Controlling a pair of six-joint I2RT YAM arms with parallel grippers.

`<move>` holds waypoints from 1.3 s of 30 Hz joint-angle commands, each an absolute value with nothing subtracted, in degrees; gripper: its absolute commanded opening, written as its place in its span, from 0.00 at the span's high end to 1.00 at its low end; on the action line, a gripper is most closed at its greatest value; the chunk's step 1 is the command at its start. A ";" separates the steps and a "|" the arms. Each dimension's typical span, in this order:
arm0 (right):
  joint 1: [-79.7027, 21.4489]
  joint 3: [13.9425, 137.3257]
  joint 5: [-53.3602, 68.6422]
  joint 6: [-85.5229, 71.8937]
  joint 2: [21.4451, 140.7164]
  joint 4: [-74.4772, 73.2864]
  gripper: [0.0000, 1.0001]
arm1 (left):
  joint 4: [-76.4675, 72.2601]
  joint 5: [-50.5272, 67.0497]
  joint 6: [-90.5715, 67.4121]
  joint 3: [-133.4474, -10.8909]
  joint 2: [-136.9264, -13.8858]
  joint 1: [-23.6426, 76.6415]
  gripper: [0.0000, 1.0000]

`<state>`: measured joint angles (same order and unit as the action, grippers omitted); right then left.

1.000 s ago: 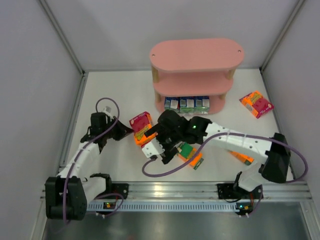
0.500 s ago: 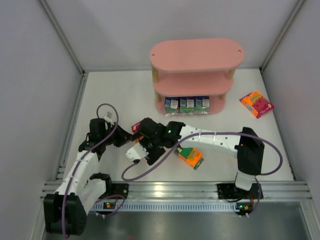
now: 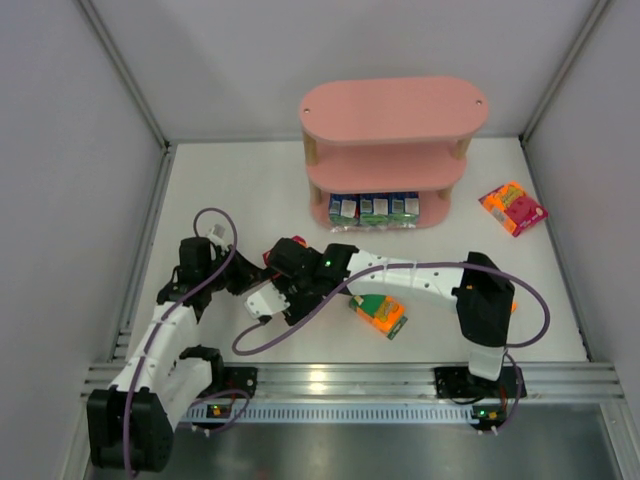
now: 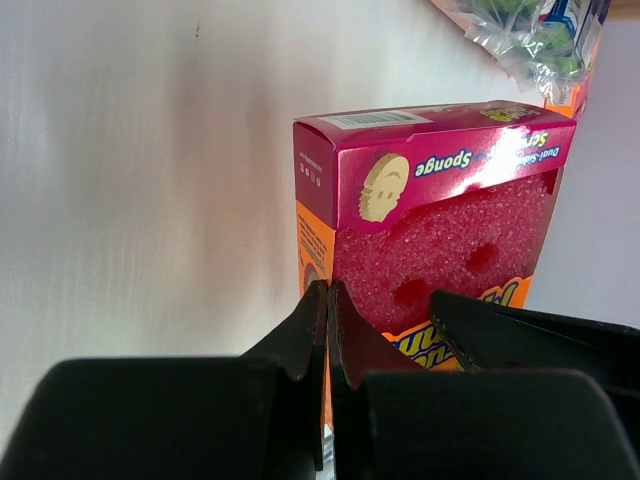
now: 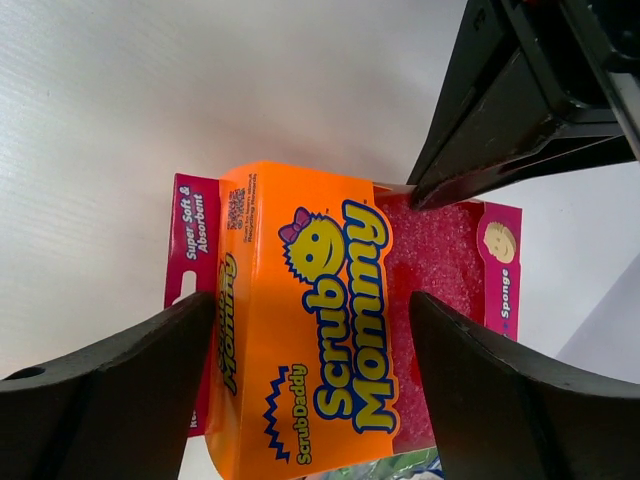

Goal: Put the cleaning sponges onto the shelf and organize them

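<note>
Right wrist view: orange-and-magenta sponge pack [image 5: 310, 300] lettered "Scrub Mommy" in yellow

1. A matte white tabletop [image 3: 235, 190] fills the middle of the overhead view; up close, in the wrist views, its surface shows a fine, faint grain.
2. Three plain pale grey panel walls enclose it: a back wall [image 3: 300, 50], a left wall [image 3: 60, 200] and a right wall [image 3: 600, 220].
3. Thin silver metal corner strips [image 3: 122, 70] run diagonally where the back wall meets the side walls.
4. A slotted aluminium rail [image 3: 340, 378] spans the near edge of the table.
5. Below that rail lies a brushed grey metal surface [image 3: 350, 450].
6. The light is soft and even, and it casts only weak, blurred shadows on the white top.
</note>
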<state>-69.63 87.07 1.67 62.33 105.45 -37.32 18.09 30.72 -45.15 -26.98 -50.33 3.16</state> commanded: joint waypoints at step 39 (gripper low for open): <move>-60.83 86.12 14.32 56.52 86.40 -38.67 0.60 | 37.52 5.37 -30.59 -49.83 -33.67 3.25 0.26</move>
